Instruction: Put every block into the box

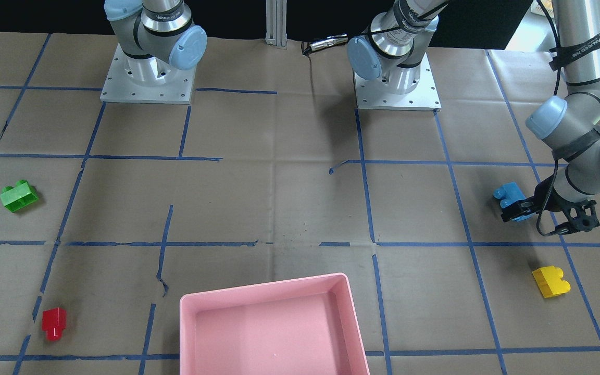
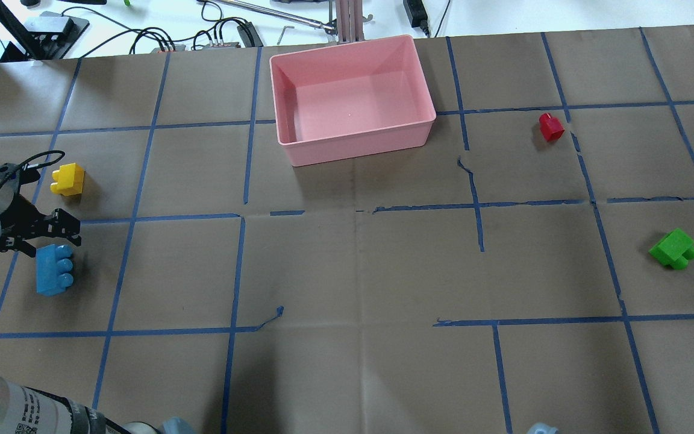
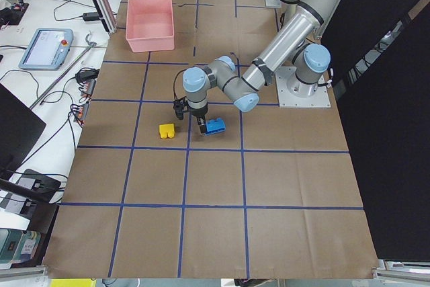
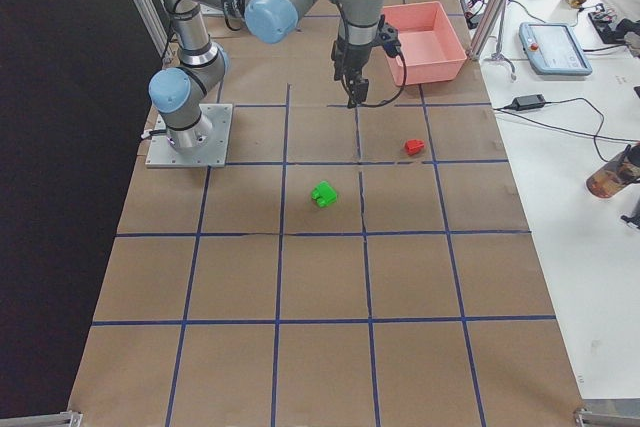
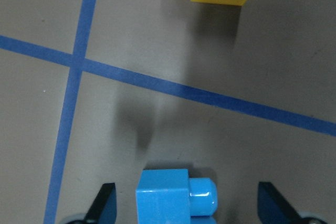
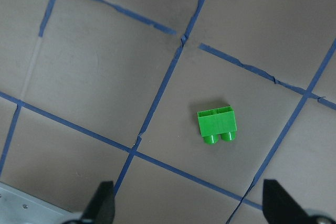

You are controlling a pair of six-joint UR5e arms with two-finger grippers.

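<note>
Pink box [image 1: 274,325] sits nearest in the front view, no brick inside. Left wrist view: left gripper [image 5: 185,192] stands spread wide astride the light-blue brick [image 5: 164,198] (light, stiff, slick plastic, I judge); pinch its flat sides, not studs. Right wrist view: right gripper [image 6: 186,184] hangs open, high above the green brick [image 6: 217,123].
</note>
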